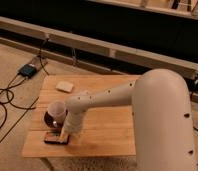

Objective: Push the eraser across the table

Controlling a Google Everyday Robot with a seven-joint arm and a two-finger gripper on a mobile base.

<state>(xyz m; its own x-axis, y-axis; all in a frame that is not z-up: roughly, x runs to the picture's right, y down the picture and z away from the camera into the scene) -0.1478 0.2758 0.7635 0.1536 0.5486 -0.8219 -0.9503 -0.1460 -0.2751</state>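
The eraser (pixel 55 137), a small dark flat block with a reddish face, lies near the front left corner of the light wooden table (pixel 107 137). My white arm reaches from the right across the table and bends down to it. My gripper (pixel 64 135) is at the eraser's right end, low on the table top, mostly hidden by the wrist. A pale cup (pixel 57 110) on a dark saucer (pixel 48 119) stands just behind the eraser.
A pale cream flat block (pixel 64 86) lies at the back left of the table. Black cables (pixel 7 97) and a small dark box (pixel 28 70) lie on the floor to the left. A long low rail (pixel 117 50) runs behind the table.
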